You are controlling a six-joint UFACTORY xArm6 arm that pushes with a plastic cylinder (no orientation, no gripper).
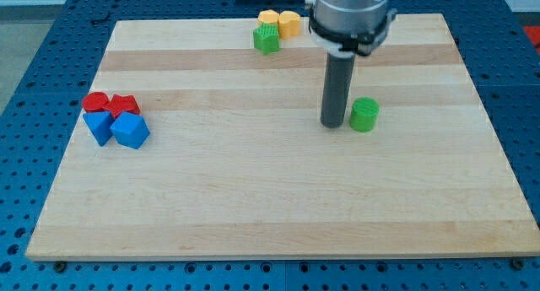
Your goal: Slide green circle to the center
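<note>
I see the pale wooden board (pixel 278 198) filling most of the view, lying on a blue perforated table (pixel 51 38). My arm ends in a straight dark rod with no claw on it, so nothing opens or closes; my tip (pixel 332 125) rests on the board a little toward the view's right of the middle. The small green circle block (pixel 364 115) stands just beside my tip, on its right in the view, with a thin gap showing between them. At the view's left sit two blue blocks (pixel 118 127) with two red blocks (pixel 110 103) touching above them. Near the top edge a green star-like block (pixel 266 40) touches two yellow blocks (pixel 280 23).
</note>
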